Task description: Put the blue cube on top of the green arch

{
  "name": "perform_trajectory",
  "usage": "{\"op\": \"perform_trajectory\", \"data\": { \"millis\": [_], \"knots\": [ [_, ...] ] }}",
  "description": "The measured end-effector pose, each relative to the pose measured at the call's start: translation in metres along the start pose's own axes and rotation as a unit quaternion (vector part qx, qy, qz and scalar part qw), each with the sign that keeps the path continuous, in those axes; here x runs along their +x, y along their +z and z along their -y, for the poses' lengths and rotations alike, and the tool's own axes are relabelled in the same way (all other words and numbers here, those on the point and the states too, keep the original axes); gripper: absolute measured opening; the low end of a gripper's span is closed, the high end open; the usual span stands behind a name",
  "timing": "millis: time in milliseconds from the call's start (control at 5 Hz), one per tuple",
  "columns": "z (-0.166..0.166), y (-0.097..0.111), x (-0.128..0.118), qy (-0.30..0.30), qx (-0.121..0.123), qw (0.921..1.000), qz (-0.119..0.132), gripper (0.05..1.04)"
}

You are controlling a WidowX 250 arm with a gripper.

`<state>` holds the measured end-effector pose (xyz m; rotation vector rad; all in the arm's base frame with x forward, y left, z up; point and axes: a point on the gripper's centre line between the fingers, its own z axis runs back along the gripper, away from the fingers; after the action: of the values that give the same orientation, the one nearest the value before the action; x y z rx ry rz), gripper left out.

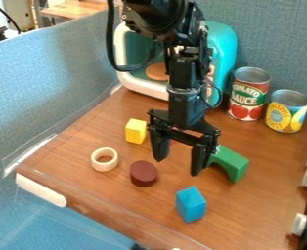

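The brown wood-grain worktop [106, 181] carries everything I have to deal with, and as far as I can judge the whole job lies ahead of me: nothing is stacked. Towards its back stands the rounded teal-and-cream toy oven [223, 48], which plays no part in this.

My black two-finger tool [178, 166] hangs over the middle, its fingers spread wide with nothing between them. At the right of the view stand two metal cans, one with a red and green label [249, 95], the other with a yellow and blue one [287, 111]; neither concerns me.

The solid green arch [231, 162] sits just beside my tool, partly behind one finger. Its top is bare and it looks upright, so I judge it ready to take a load.

The plain blue cube [190, 204] rests on the worktop, nearer the camera than the arch and apart from it. I count no step of the job as done: I have the cube to grasp, lift, carry over, set on the arch and release.

The smaller pieces, a yellow block [136, 131], a dark maroon cylinder [143, 174] and a pale ring [104, 159], lie off to the left of the view, and I can leave them alone.
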<state>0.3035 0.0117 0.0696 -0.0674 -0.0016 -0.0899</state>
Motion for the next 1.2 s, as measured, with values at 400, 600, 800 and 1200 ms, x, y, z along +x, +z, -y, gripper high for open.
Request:
{"op": "perform_trajectory", "data": {
  "millis": [400,600,800,1200],
  "knots": [
    [0.004,-0.016,-0.009,-0.015,-0.004,0.9996,-0.025,0.999],
    [0.008,-0.017,-0.009,-0.027,0.0,0.9993,-0.024,0.999],
    [0.013,-0.022,-0.012,-0.039,-0.003,0.9989,-0.026,0.999],
    [0.019,-0.025,-0.012,-0.052,0.0,0.9983,-0.027,0.999]
  ]
}}
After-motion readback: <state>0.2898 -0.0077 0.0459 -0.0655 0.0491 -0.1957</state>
